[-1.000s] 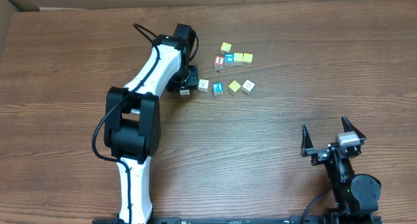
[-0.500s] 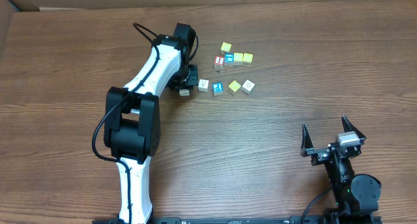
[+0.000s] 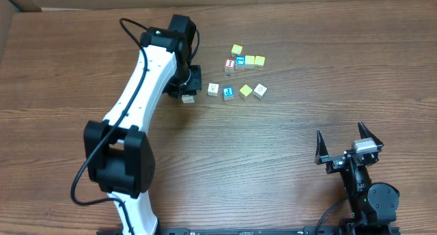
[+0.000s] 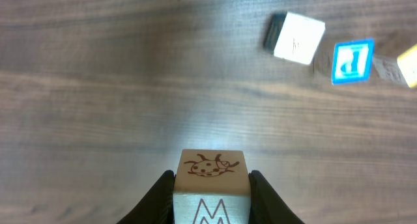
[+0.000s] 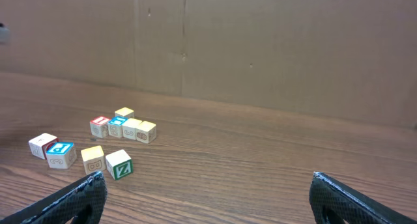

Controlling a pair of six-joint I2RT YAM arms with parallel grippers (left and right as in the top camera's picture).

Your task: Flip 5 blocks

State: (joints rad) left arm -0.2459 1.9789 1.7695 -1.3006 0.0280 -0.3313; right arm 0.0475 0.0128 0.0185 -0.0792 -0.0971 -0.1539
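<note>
With the left gripper (image 4: 212, 196) narrowly clamped on the ladybug block (image 4: 212, 170), just left of the white block (image 4: 298, 36) and blue block (image 4: 352, 61), it should turn a fresh face up; set it down flat, clear of those neighbours; the right gripper (image 3: 349, 147) gapes wide, well apart.

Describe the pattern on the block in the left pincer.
Brown ladybug drawing on the block, letter M below; left wrist view.

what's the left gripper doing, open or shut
Shut on the ladybug block: the left gripper's fingers press both its sides.
</note>
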